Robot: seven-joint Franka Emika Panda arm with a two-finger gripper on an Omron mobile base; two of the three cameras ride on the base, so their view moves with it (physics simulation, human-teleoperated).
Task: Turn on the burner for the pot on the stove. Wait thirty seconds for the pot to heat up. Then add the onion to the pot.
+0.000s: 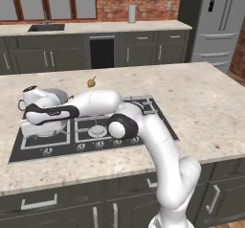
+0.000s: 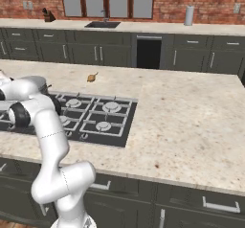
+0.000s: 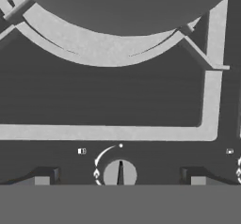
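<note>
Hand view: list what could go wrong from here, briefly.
1. The open tool straddles one knob, but another knob shows at the right edge; turning the wrong one might light a burner away from the pot.
2. The fingertips stand wide of the small knob, so closing off-centre could slip rather than turn it.
3. The onion lies loose on the counter beyond the stove; the arm's swing may nudge it.

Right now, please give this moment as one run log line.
end effector: open, over stove knob | pot: on burner | onion: on counter, behind stove
</note>
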